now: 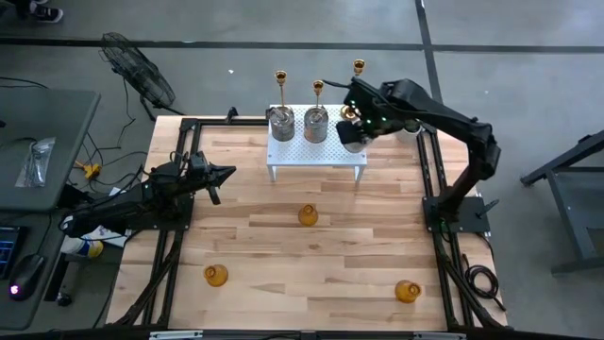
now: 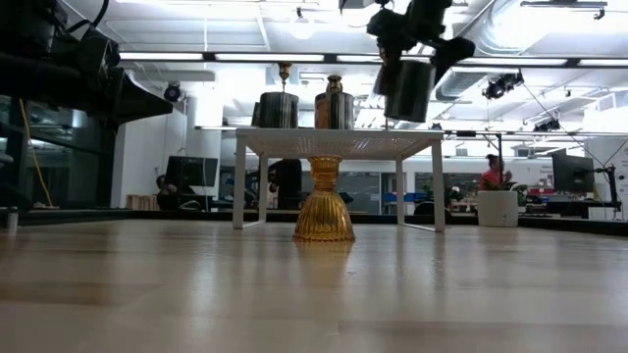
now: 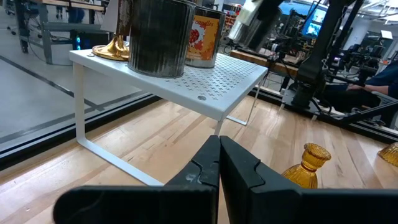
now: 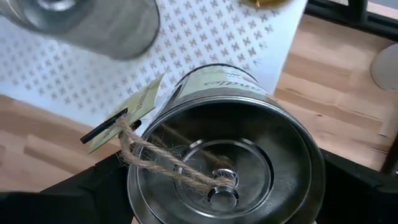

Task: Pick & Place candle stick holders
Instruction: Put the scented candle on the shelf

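- Right wrist view: right gripper point(image 4: 224, 186) fingers clasp a silver holder point(image 4: 227, 162) above the white rack point(image 1: 316, 154); lower it level.
- Left gripper point(image 1: 223, 174) fingers pressed together, waiting.

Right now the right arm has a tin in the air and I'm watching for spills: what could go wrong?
The right gripper holds a silver tin above the white rack, so it could slip and fall. Two other tins stand close by on the rack, and gold sticks behind them; a swing could knock them over.
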Robot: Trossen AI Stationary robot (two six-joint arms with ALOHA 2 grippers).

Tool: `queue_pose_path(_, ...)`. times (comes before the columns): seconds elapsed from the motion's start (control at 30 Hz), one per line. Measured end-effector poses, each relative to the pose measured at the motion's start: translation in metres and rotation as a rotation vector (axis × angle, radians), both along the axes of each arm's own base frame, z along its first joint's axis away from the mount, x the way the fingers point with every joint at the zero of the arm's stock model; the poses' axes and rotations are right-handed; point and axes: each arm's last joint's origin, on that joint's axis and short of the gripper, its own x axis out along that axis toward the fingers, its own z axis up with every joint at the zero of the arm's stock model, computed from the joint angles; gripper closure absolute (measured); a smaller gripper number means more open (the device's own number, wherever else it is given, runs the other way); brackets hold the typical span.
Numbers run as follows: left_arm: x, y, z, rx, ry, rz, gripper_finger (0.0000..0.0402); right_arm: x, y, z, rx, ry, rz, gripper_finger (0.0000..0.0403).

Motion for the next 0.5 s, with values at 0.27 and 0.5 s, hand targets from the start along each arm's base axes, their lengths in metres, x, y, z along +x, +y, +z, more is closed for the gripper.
queue_pose_path(0.27,0.000,0.000,0.000,0.000,0.000,0.000,0.0402,0.015,-0.005,-0.008,0.051,-0.023,-0.029,0.0053)
queue_pose_path(0.5,0.000,0.000,0.000,0.000,0.000,0.000,0.0402,0.022,-0.008,-0.015,0.065,-0.016,-0.032,0.0051)
